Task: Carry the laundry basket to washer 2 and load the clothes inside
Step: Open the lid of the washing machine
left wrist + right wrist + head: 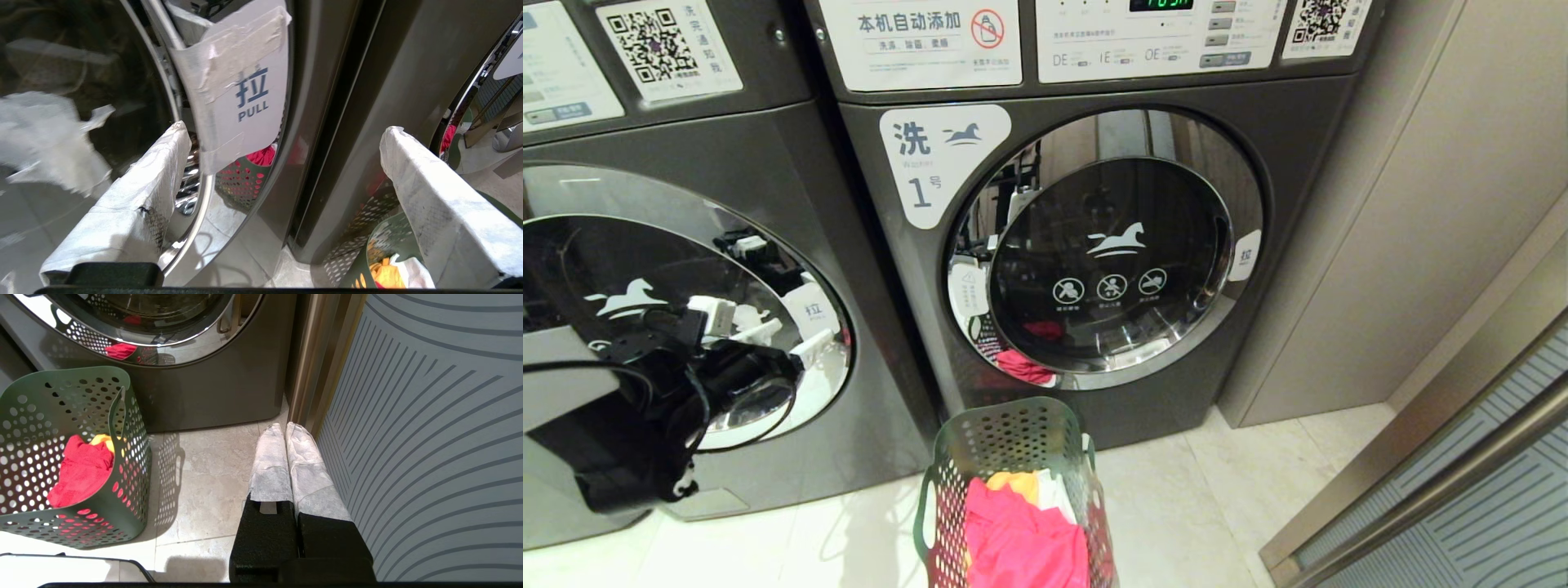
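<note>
Claw [286, 428] pressed shut shows only wrist-side.

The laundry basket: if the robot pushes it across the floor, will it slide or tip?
The laundry basket probably slides: the tiled floor looks smooth. It is likely light, being perforated plastic holding few clothes. Tall and narrow, it might tip if pushed near the rim.

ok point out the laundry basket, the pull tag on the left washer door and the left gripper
laundry basket [1005, 441], head view, perforated far wall
pull tag [251, 96], left wrist view, printed lettering
left gripper [286, 163], left wrist view, between its open fingertips
</note>
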